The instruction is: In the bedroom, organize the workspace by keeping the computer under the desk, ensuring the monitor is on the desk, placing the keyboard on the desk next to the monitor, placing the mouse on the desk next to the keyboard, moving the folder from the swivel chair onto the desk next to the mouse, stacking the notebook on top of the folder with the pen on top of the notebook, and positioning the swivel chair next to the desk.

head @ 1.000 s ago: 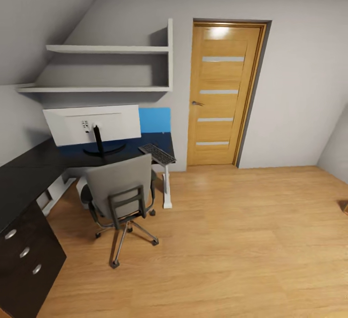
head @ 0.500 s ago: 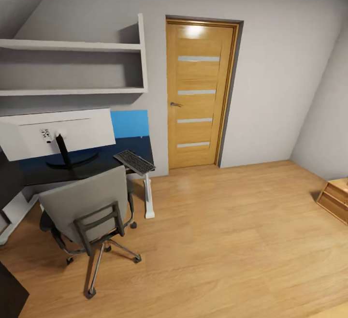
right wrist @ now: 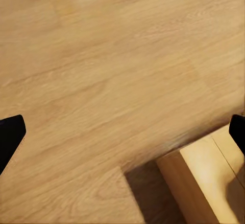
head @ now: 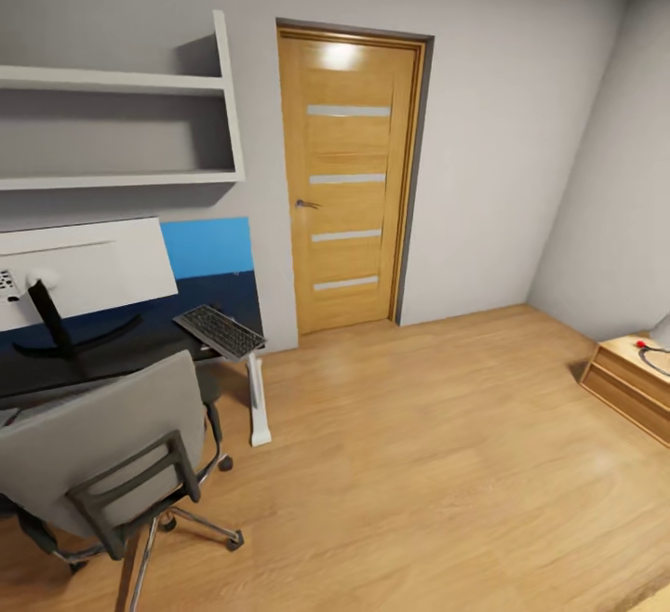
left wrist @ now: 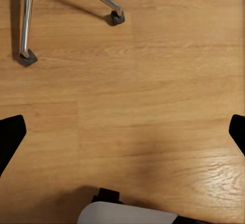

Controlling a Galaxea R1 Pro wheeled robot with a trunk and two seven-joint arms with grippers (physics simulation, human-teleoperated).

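Note:
The black desk [head: 140,344] stands at the left on a white leg. The monitor [head: 88,268] is on it with its pale back toward me. The black keyboard [head: 220,332] lies at the desk's end and overhangs the edge. A bright blue flat rectangle [head: 207,246] stands upright against the wall behind the desk; I cannot tell whether it is the folder. The grey swivel chair [head: 102,440] faces the desk, and its back hides the seat. Its chrome legs and castors [left wrist: 117,18] are near my open left gripper [left wrist: 122,134]. My right gripper [right wrist: 122,132] hangs open over the floor. Computer, mouse, notebook and pen are out of view.
A wooden door [head: 349,179] is shut in the far wall. White wall shelves [head: 121,128] hang above the desk. A low wooden chest [head: 633,379] stands at the right, with the corner [right wrist: 204,183] of another wooden piece close below my right gripper. Light wood floor [head: 419,463] stretches between them.
The whole picture has shifted left, so the camera has turned right. Desk, chair and door now sit further left, and the wooden chest at the right shows more fully.

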